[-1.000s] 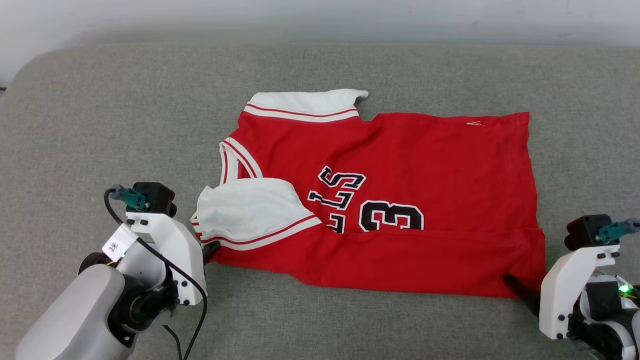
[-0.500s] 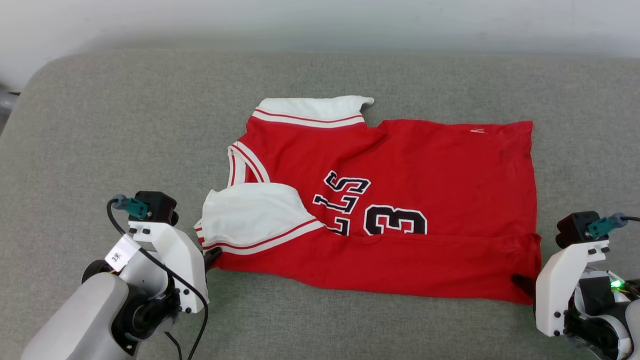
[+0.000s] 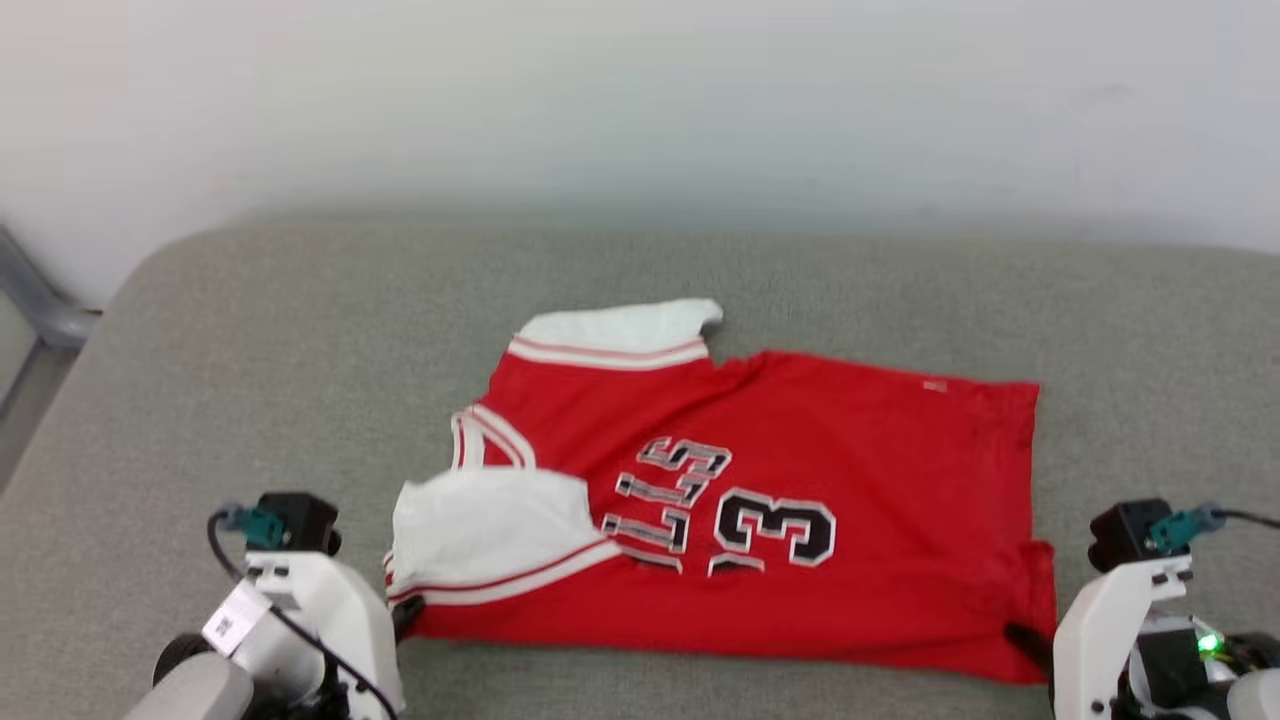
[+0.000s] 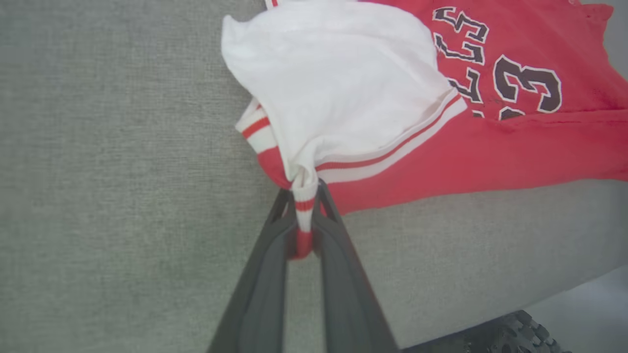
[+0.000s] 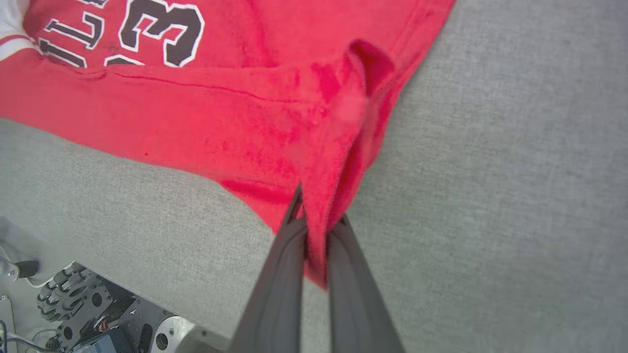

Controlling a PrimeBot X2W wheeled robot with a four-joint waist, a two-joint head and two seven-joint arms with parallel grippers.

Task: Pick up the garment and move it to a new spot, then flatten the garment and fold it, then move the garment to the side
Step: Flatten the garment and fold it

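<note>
Surface: grey woven cushion (image 3: 250,330) with a rounded left corner, across the lower two thirds of the head view. Pale blank wall (image 3: 640,100) above it, and a grey metal bar (image 3: 40,305) at the left edge. Garment (image 3: 850,470): red jersey at centre to right of centre in the head view, lying front up on the cushion. Its bottom edge is folded up over the front, and one white sleeve (image 3: 490,530) is folded onto the chest at lower left. Writing: black, white-edged letters "LLS" and numeral "3", turned sideways, the rest covered by the fold. Small white mark (image 3: 935,385) near the garment's upper right corner, illegible. White tag (image 3: 228,628) on the left wrist, unreadable. Left gripper (image 4: 304,196): clamped on the striped sleeve trim, lower left. Right gripper (image 5: 319,211): clamped on the red hem corner, lower right.
</note>
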